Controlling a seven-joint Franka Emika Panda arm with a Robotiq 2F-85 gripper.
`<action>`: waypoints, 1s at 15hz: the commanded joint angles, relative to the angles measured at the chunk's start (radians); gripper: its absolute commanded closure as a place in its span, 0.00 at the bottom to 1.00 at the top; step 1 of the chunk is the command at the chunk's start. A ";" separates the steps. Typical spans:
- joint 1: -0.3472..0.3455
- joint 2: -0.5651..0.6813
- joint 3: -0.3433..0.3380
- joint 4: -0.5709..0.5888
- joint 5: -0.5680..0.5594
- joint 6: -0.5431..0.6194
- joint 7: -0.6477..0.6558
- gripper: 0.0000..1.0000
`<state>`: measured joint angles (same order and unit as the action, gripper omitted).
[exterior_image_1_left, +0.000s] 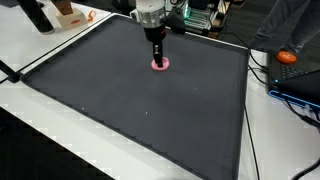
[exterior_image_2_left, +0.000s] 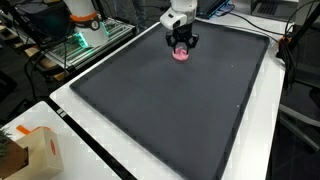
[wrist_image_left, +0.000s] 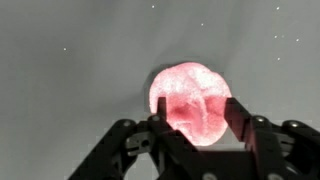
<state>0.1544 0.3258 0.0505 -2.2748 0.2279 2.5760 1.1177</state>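
On the black mat (exterior_image_1_left: 110, 100), fingers (wrist_image_left: 243, 125) flank a pink lump (wrist_image_left: 192, 105).

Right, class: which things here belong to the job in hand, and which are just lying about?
In hand: gripper; pink lump between its fingers.
Lying about: cardboard box; orange thing; black mat, which is only the surface underneath.

Dark mat (exterior_image_1_left: 130, 110) (on a white table (exterior_image_1_left: 60, 125)) carries one pink lump (exterior_image_1_left: 160, 66).
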 joint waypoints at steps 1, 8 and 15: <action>-0.040 -0.042 0.021 -0.013 0.091 -0.026 -0.070 0.05; -0.145 -0.081 0.016 -0.011 0.357 -0.121 -0.255 0.00; -0.225 -0.076 -0.039 -0.040 0.570 -0.240 -0.442 0.00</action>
<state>-0.0445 0.2580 0.0324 -2.2863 0.7141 2.3854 0.7625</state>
